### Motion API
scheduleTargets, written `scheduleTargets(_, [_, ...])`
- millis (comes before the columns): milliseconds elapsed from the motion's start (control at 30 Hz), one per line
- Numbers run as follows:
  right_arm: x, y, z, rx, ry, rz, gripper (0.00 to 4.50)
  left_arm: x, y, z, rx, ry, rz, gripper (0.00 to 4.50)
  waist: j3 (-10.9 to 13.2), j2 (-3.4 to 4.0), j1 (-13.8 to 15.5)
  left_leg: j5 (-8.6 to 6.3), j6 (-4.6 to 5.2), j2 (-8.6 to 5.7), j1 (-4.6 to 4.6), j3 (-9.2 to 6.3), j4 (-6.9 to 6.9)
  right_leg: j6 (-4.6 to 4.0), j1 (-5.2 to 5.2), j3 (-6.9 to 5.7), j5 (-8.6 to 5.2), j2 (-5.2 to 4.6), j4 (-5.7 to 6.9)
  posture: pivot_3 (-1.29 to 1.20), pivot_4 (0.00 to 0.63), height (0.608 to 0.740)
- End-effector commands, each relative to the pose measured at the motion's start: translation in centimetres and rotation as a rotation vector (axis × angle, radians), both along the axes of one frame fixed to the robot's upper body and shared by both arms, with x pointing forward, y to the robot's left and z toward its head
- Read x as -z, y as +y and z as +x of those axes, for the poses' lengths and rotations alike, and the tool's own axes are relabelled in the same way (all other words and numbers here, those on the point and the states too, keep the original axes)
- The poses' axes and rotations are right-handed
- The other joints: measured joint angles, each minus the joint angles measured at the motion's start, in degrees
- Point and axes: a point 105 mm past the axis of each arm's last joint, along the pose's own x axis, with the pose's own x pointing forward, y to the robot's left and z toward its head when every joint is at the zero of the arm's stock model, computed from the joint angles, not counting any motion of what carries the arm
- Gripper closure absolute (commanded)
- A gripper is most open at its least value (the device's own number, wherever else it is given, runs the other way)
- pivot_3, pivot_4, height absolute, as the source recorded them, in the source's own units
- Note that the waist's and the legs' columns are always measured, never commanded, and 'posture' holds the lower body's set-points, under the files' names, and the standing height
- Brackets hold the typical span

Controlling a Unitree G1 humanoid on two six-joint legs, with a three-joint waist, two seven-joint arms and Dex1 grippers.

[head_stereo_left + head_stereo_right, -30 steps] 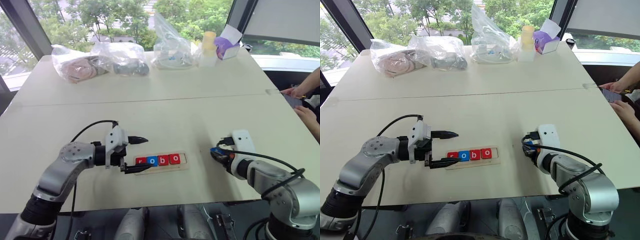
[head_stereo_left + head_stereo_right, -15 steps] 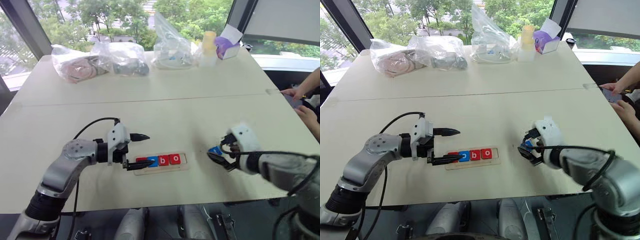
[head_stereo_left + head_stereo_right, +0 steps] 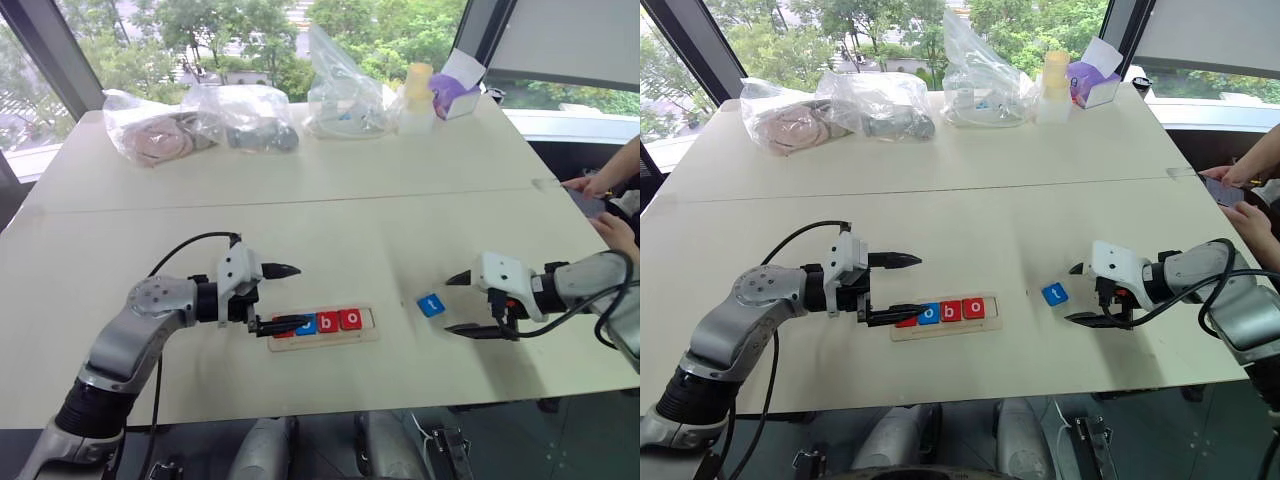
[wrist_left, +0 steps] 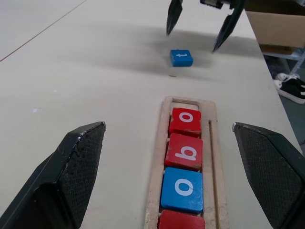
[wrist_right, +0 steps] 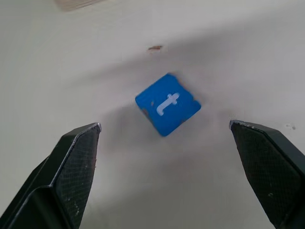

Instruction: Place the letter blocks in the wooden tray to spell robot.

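Note:
The wooden tray [image 3: 371,322] lies near the table's front edge, holding four letter blocks in a row: a red one [image 3: 283,326], blue o [image 3: 306,323], red b [image 3: 328,321] and red o [image 3: 349,318]. Its right end slot is bare. My left gripper [image 3: 298,295] stands open at the tray's left end, its lower finger over the leftmost red block. The blue t block [image 3: 430,304] lies flat on the table to the right of the tray. Just right of it my right gripper [image 3: 450,305] is open, its fingers apart from the block [image 5: 167,109].
Several plastic bags [image 3: 200,120], a yellow-capped bottle [image 3: 418,100] and a purple and white box [image 3: 455,90] line the table's far edge. A person's hands [image 3: 600,200] rest at the right edge. A seam crosses the tabletop mid-way.
My right gripper opened and let the blue t block go onto the table, then rolled and drew back to the right. The left gripper kept still.

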Motion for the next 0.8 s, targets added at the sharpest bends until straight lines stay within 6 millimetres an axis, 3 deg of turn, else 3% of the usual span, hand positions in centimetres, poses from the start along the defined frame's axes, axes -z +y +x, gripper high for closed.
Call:
scheduleTargets(33, [0.1, -0.5, 0.6, -0.062, -0.007, -0.032, 0.01, -0.7, 0.1, -0.5, 0.003, -0.039, -0.003, 0.0, 0.0, 0.01, 0.14, 0.0, 0.0, -0.01, 0.0, 0.0, 0.0, 0.0, 0.0, 0.0, 0.0, 0.0, -0.01, 0.0, 0.15, 0.74])
scheduleTargets(700, [1.0, 1.4, 2.5, -0.204, -0.052, -0.042, 0.01, -0.7, 0.2, -0.5, -0.01, -0.041, -0.002, 0.0, 0.0, 0.02, 0.13, -0.01, -0.04, -0.02, 0.46, -0.02, -0.1, -0.04, 0.39, 0.05, -0.01, -0.03, -0.03, 0.0, 0.15, 0.74])
scheduleTargets(800, [1.0, 1.6, 2.5, -0.209, -0.052, -0.041, 0.83, -0.7, 0.2, -0.5, -0.012, -0.041, -0.005, 0.0, 0.0, 0.02, 0.08, -0.01, -0.04, -0.02, 0.49, -0.02, -0.09, -0.04, 0.41, 0.05, -0.01, -0.03, -0.02, 0.0, 0.15, 0.74])
